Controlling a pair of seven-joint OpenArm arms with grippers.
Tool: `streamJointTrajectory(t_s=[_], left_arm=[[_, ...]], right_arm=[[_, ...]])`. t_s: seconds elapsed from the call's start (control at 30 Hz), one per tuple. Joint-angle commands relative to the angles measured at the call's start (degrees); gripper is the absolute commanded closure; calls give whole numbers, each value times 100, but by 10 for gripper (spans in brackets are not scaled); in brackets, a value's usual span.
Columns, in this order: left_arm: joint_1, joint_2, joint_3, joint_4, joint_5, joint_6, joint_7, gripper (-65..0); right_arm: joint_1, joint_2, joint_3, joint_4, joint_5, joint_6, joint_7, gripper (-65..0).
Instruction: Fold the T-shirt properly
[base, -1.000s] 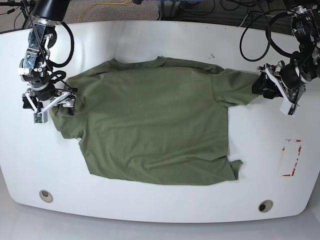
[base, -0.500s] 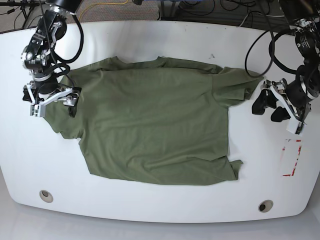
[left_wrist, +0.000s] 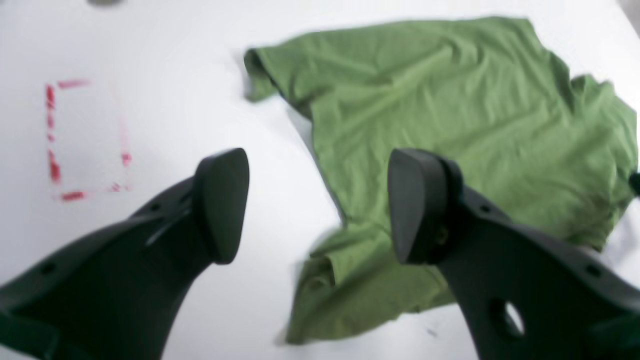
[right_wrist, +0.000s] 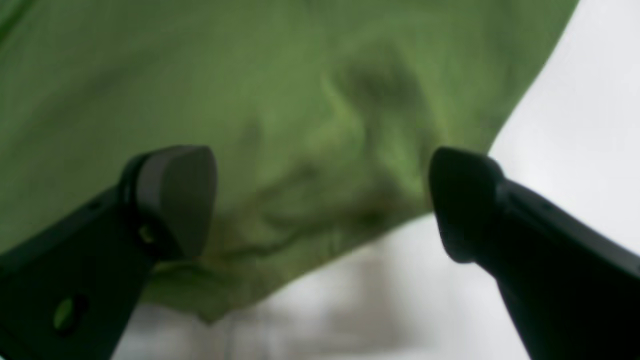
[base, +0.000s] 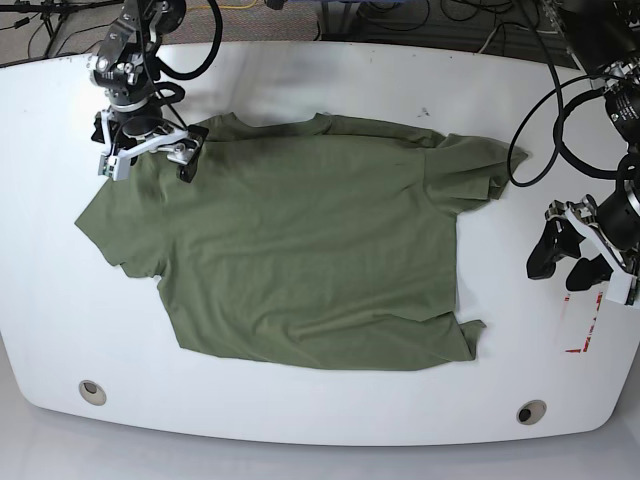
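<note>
The olive-green T-shirt (base: 300, 240) lies spread flat on the white table (base: 520, 120), neck toward the far edge and both sleeves out. My right gripper (base: 147, 150) is open and hovers over the shirt's shoulder at the far left. The right wrist view shows its fingers apart (right_wrist: 320, 200) above wrinkled green cloth (right_wrist: 250, 75), holding nothing. My left gripper (base: 560, 265) is open and empty over bare table, right of the shirt. In the left wrist view (left_wrist: 317, 205) the shirt (left_wrist: 450, 100) lies beyond its fingers, with the hem corner folded over.
A red dashed rectangle (base: 585, 315) is marked on the table near the left gripper and shows in the left wrist view (left_wrist: 85, 135). Two round holes (base: 92, 391) (base: 531, 411) sit near the front edge. Cables (base: 400, 20) lie behind the table.
The left gripper has drawn away from the right sleeve, down toward the front right. The right gripper has moved from the left sleeve up to the shoulder. Both sleeves now lie free.
</note>
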Motion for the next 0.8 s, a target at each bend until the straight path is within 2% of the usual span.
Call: streamJointTrajectory(t_s=[0.0,0.33,0.77], left_arm=[[-188,-96,-28,68,157,-6,-126,-410],[-268,-96,-46,59,483,-6,-144,-410],[-276,-96,-63,59,1124,-6,-162,-410]], right_arm=[[-84,-105,2,124,65,4,137,-650],[-497,-158,-34,107,101,4,137,-650],[-884,-237,-772,89,101,4,137,-650]])
